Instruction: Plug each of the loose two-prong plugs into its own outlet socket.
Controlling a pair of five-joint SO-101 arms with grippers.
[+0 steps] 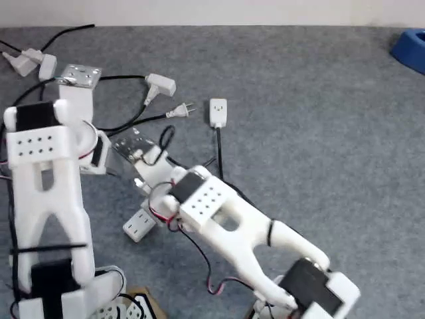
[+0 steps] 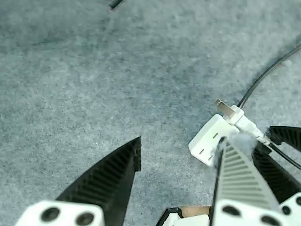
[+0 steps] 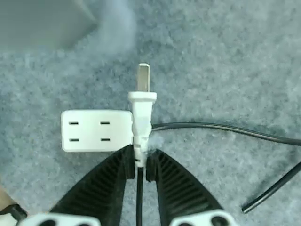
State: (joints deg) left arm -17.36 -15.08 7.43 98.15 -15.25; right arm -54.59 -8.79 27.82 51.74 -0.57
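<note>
Plug gripped, not yet seated.
The right claw [image 3: 138, 162] is clamped on the plug [image 3: 141, 106], which lies against the socket [image 3: 94, 130], prongs pointing past it; the left claw [image 2: 178, 143] gapes nearby. Next, I judge: turn the prongs into a slot pair.

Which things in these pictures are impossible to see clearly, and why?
High view: blue object, cut off by the edge.
Right wrist view: second prong of the plug in the right gripper, hidden behind the first.
Left wrist view: socket block, partly covered by a finger of the left gripper.
</note>
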